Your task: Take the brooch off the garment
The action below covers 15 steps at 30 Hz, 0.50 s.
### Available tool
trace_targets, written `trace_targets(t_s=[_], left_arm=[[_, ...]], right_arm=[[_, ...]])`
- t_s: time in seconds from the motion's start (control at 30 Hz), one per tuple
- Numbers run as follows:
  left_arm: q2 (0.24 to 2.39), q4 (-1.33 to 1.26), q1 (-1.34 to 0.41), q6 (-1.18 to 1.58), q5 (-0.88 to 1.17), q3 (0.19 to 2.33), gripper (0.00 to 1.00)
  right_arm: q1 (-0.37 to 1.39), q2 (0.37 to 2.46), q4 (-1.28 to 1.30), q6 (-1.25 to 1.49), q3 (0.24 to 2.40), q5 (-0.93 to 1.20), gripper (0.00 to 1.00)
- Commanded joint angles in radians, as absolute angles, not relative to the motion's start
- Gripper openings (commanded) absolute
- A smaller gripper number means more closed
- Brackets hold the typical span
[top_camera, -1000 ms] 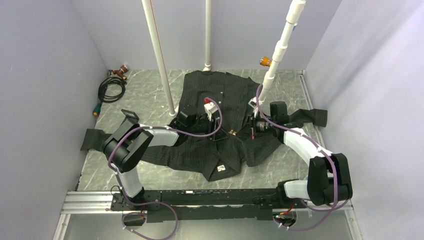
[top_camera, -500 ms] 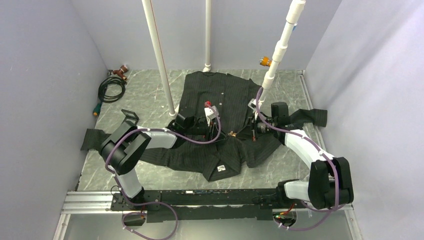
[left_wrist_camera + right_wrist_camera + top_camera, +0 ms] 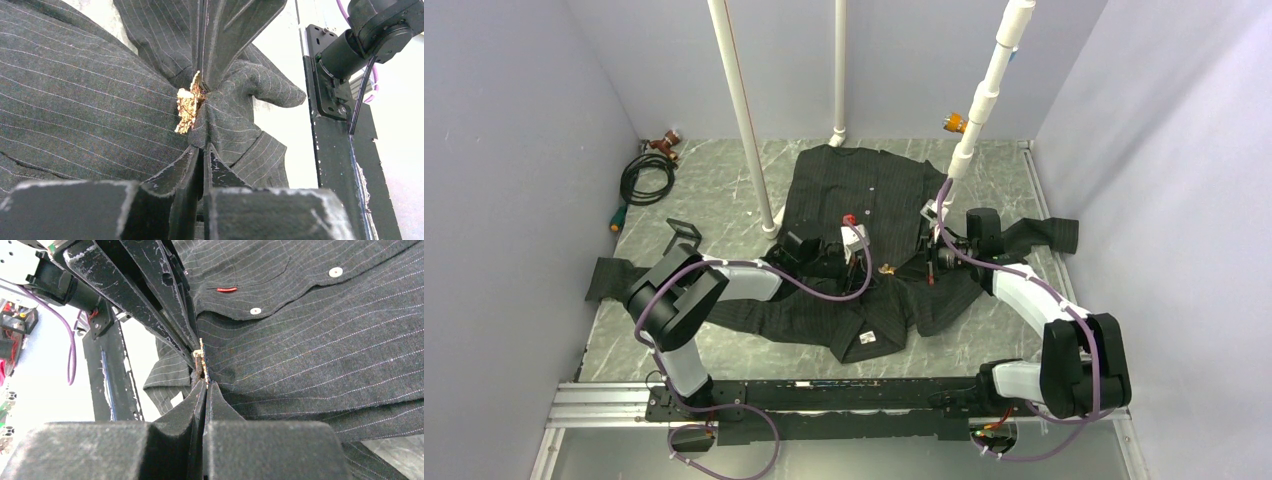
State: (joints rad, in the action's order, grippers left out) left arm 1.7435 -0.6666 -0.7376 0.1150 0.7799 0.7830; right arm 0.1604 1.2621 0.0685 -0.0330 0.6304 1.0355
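Catches the left arm [image 3: 734, 272] and right arm [image 3: 1029, 288] reaching in low over the bench [image 3: 714, 190], elbows folded, forearms near level, meeting tip to tip just right of the bench's middle. Shows the garment [image 3: 864, 185] spread flat, collar toward the near edge, with the brooch [image 3: 188, 106] standing on edge atop a pinched ridge of cloth, long axis steeply upright, gold face open to the left wrist view, edge-on in the right. Finds the right fingers [image 3: 200, 400] clamped shut on that ridge, the left fingers [image 3: 196, 161] narrowed to a slit at the brooch's foot, any grip on it impossible to confirm. Differs from a second ago: left fingers far wider then and nearer the far edge, now down beside the brooch.
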Motion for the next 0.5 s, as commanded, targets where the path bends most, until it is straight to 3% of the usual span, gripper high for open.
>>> trace_targets(t_s=[0.0, 0.1, 0.17, 0.3, 0.47], left_arm=[[1.715, -0.645, -0.749, 0.071, 0.834, 0.782, 0.15], [1.693, -0.651, -0.727, 0.067, 0.910, 0.768, 0.33], [1.674, -0.676, -0.697, 0.085, 0.944, 0.754, 0.40], [1.648, -0.772, -0.623, 0.146, 0.975, 0.729, 0.48], [1.651, -0.830, -0.606, 0.154, 0.990, 0.742, 0.50]], right_arm=[[0.161, 1.272, -0.049, -0.062, 0.633, 1.103, 0.00], [0.163, 1.282, -0.043, -0.100, 0.638, 1.104, 0.00], [0.163, 1.283, -0.046, -0.106, 0.634, 1.103, 0.00], [0.167, 1.278, -0.036, -0.124, 0.628, 1.100, 0.00], [0.171, 1.275, -0.033, -0.127, 0.629, 1.104, 0.00]])
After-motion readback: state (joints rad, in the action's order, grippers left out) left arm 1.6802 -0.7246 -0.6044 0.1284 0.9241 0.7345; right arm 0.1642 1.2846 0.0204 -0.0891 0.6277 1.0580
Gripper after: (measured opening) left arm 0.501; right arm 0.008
